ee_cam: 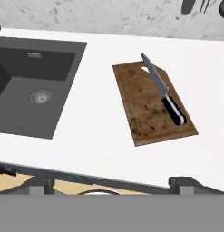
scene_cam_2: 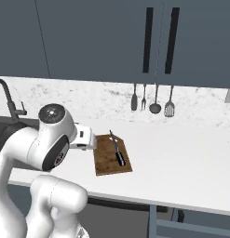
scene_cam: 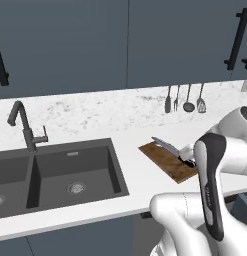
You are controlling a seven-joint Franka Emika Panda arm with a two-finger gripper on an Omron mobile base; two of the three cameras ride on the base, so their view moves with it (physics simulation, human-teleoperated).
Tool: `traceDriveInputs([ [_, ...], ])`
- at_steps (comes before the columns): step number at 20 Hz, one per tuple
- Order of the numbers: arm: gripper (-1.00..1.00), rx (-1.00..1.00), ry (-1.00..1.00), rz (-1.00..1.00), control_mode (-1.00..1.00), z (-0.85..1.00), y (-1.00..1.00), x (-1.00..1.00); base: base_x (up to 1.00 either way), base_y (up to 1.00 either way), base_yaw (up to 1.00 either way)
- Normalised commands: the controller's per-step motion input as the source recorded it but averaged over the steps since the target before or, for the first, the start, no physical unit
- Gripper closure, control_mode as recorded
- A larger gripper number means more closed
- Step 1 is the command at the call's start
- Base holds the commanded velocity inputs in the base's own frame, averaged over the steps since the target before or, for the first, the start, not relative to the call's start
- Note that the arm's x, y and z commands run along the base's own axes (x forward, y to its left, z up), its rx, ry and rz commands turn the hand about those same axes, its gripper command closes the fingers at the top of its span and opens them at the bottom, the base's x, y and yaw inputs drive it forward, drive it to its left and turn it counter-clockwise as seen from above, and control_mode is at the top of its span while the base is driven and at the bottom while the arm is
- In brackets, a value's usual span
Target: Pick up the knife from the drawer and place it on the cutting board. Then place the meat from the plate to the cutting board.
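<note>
Cutting board (ee_cam: 147, 106): brown grainy wood, matt. Knife (ee_cam: 162, 90): glossy black handle, pale metal blade. Counter (ee_cam: 99, 131): smooth white.

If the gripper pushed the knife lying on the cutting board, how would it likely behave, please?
The knife lies flat on the cutting board, so it would probably slide or pivot, not roll. It looks stiff. Its thin blade may prove slippery to pinch.
</note>
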Motion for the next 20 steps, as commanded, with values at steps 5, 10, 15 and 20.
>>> traceDriveInputs([
  [5, -1.0, 0.01, -0.22, -0.06, -1.0, 0.35, 0.64, 0.0, 0.0, 0.0, 0.0],
  [10, -1.0, 0.01, -0.1, -0.01, 1.0, 0.07, 0.46, -0.2, -0.13, 0.14, 0.0],
  [15, -1.0, 0.0, 0.0, 0.0, 1.0, 0.0, 0.0, 0.0, -0.86, 0.95, 0.0],
  [20, -1.0, 0.0, 0.0, 0.0, 1.0, 0.0, 0.0, 0.0, -0.75, 1.0, 0.0],
])
